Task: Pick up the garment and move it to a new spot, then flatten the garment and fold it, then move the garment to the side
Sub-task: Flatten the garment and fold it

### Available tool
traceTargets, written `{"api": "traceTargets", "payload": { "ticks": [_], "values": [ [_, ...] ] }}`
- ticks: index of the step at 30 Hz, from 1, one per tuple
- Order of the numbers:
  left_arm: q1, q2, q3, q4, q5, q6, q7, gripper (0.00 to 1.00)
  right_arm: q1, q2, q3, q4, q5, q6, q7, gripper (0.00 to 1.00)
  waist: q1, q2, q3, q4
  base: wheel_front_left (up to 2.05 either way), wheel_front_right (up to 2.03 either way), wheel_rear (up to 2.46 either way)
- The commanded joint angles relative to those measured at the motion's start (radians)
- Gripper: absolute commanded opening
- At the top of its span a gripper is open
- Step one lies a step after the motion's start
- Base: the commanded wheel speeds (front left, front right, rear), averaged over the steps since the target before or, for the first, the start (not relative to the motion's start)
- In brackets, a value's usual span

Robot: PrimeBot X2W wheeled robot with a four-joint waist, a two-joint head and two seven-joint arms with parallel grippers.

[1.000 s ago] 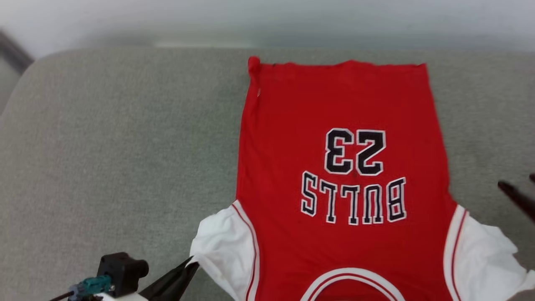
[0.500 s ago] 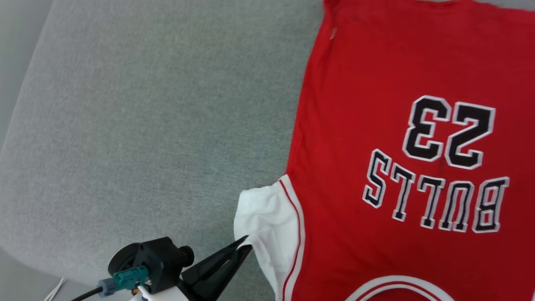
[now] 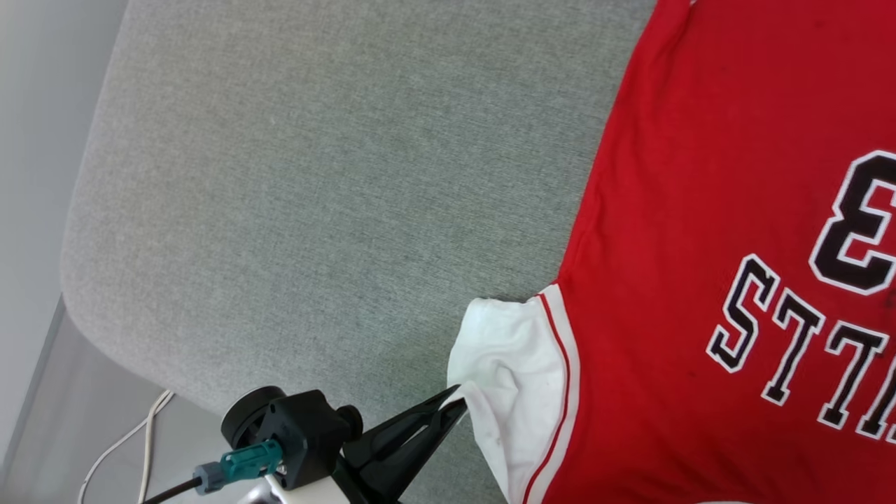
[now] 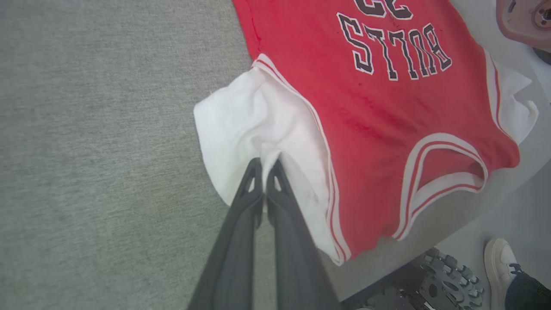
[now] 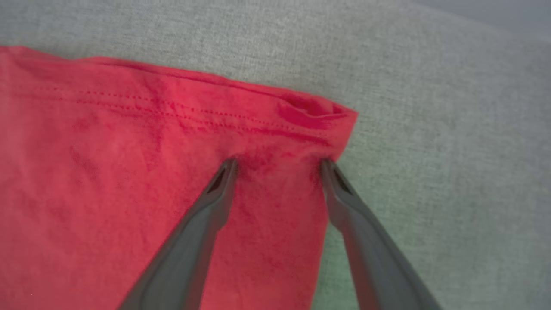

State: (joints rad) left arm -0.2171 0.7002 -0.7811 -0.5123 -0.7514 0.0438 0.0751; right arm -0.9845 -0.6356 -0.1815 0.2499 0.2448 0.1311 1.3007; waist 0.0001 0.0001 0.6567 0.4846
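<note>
The garment, a red jersey with black white-outlined characters, lies flat on a grey padded surface, at the right of the head view. Its white sleeve points toward my left gripper, which is shut on the sleeve's edge. In the left wrist view my left gripper has its fingers together, pinching a raised fold of the white sleeve. My right gripper stands open, with both tips down on the red fabric by the garment's hem corner.
The padded surface's rounded edge runs down the left of the head view, with a white cable on the floor below it. The left wrist view shows a person's shoe and a wheeled base beside the near edge.
The head camera has swung left and down, so the jersey now sits further right in the picture. My left gripper stays shut on the sleeve's edge.
</note>
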Motion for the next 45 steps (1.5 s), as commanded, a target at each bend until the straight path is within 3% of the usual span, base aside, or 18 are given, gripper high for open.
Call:
{"api": "traceTargets", "payload": {
  "ticks": [1,4,5,6,7,15,23,33,45],
  "values": [
    [-0.017,-0.008,-0.002,0.006,-0.002,-0.008,-0.007,0.0,0.011,0.009,0.005,0.016,-0.005,-0.001,0.011,1.0,-0.0001,-0.0001,0.008,0.01,0.0,0.0,0.0],
    [-0.017,-0.01,-0.005,0.022,-0.004,-0.017,-0.014,0.0,0.05,0.028,-0.01,0.027,-0.008,-0.001,0.031,1.0,-0.0001,-0.0001,0.012,0.016,0.0,0.0,0.0],
    [-0.019,-0.011,-0.007,0.027,-0.003,-0.018,-0.014,0.0,0.065,0.026,-0.01,0.031,-0.009,-0.001,0.041,0.44,-0.0001,-0.0001,0.013,0.018,0.0,0.0,0.0],
    [-0.021,-0.012,-0.007,0.032,-0.001,-0.021,-0.016,0.0,0.08,0.021,-0.01,0.032,-0.009,-0.001,0.048,0.15,-0.0001,-0.0001,0.014,0.018,0.0,0.0,0.0],
    [-0.023,-0.015,-0.008,0.036,-0.002,-0.024,-0.017,0.0,0.092,0.017,-0.013,0.031,-0.01,-0.001,0.048,0.0,-0.0001,-0.0001,0.013,0.018,0.0,0.0,0.0],
    [-0.015,-0.013,0.007,0.073,-0.017,-0.014,-0.033,0.0,0.16,0.026,-0.041,0.03,0.004,-0.001,0.005,0.0,-0.0001,-0.0001,-0.059,-0.028,0.0,0.0,0.0],
    [0.036,0.043,0.039,0.18,-0.03,0.02,-0.046,0.0,0.352,0.09,-0.027,0.023,0.119,-0.001,-0.098,0.0,-0.0001,-0.0001,-0.251,-0.176,0.0,0.0,0.0],
    [0.115,0.066,0.065,0.225,-0.073,0.057,-0.083,0.0,0.684,0.111,-0.008,-0.134,0.267,-0.001,-0.171,0.0,-0.0001,-0.0001,-0.41,-0.306,0.0,0.0,0.0],
    [0.152,0.04,0.082,0.262,-0.11,0.087,-0.121,0.0,1.058,0.242,-0.086,-0.327,0.295,-0.001,-0.233,0.0,-0.0001,-0.0001,-0.497,-0.393,0.0,0.0,0.0]
  ]
}}
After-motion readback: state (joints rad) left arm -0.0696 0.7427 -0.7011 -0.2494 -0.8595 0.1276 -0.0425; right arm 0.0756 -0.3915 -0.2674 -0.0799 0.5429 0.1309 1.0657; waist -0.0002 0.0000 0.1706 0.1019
